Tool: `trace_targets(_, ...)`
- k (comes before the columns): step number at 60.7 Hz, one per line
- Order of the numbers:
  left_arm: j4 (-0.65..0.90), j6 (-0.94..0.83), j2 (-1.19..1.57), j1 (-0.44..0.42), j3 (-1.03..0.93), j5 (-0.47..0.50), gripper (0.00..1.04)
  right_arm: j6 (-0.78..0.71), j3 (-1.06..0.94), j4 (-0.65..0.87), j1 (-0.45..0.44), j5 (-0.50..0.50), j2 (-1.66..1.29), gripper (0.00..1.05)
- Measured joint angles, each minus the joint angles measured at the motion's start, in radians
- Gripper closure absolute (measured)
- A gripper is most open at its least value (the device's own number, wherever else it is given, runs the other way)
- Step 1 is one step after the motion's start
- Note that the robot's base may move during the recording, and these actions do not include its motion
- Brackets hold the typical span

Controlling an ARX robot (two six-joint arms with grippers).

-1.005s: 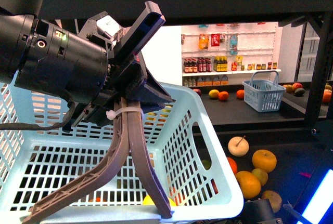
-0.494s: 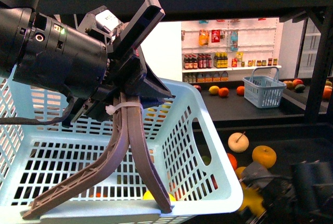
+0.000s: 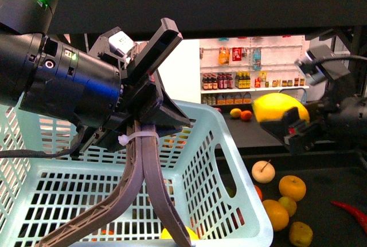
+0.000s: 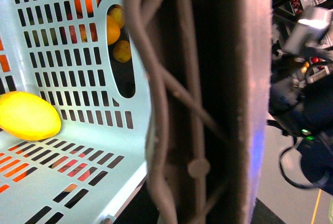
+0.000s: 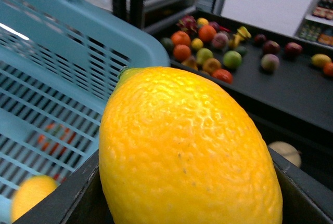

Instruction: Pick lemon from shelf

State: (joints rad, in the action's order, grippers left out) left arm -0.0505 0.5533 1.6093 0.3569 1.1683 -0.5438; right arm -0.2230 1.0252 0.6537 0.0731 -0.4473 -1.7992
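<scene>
The right pincer (image 3: 285, 122) is clamped on the bright yellow oval lemon (image 3: 277, 111), holding it clear above the black metal shelf (image 3: 327, 169). The lemon's long axis runs left-right, and the pale blue slotted plastic basket (image 3: 229, 161) sits just left of it, lower and nearer.

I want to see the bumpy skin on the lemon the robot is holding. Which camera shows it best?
The right wrist view: the lemon fills the picture, pores and all. The front view shows it small, held by the right gripper, right of the basket. The left wrist view misses it; the yellow fruit there lies inside the basket.
</scene>
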Motion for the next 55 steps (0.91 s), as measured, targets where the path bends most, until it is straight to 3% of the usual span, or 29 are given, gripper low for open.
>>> trace_targets(33,0.000,0.000,0.000,0.000,0.000,-0.002,0.92,0.079,-0.023,-0.042,0.239,0.129,-0.024,0.33)
trace_targets(46,0.000,0.000,0.000,0.000,0.000,0.001,0.92,0.121,-0.023,-0.044,0.252,0.194,-0.023,0.01)
trace_targets(55,0.000,0.004,0.002,0.000,0.000,-0.002,0.92,0.152,-0.025,-0.054,0.195,0.257,0.027,0.02)
